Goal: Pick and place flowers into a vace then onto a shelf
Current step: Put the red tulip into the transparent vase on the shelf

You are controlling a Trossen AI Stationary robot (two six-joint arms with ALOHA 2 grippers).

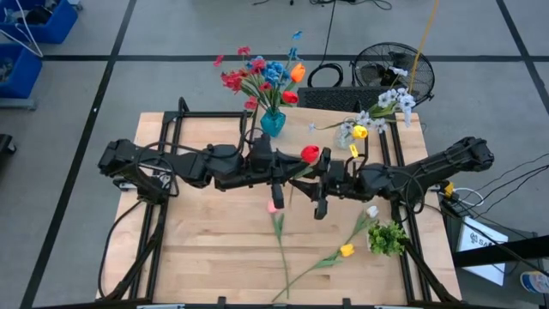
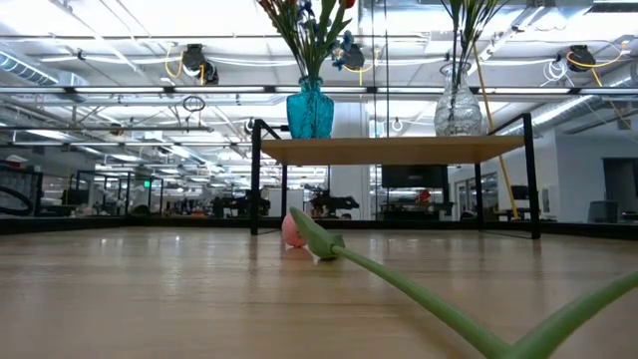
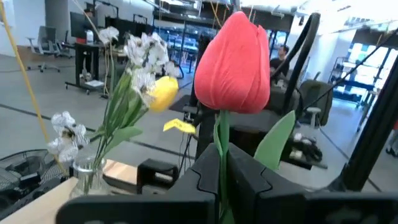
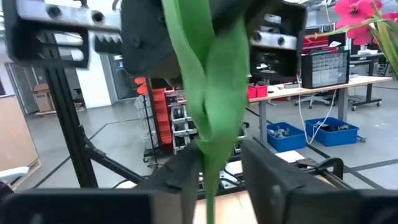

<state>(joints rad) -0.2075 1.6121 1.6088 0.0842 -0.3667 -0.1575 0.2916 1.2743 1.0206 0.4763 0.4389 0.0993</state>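
I hold the red tulip upright, left gripper jaws pinching its stem over the worktop. My right gripper jaws straddle the lower stem, part spread, seemingly to take it toward the vases.

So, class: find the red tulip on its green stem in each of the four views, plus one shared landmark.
High view: red tulip mid-table, between both grippers.
Low view: not in it.
Left wrist view: blossom upright above the left gripper, shut on its stem.
Right wrist view: only its green stem and leaf.
Landmark: clear glass vase.
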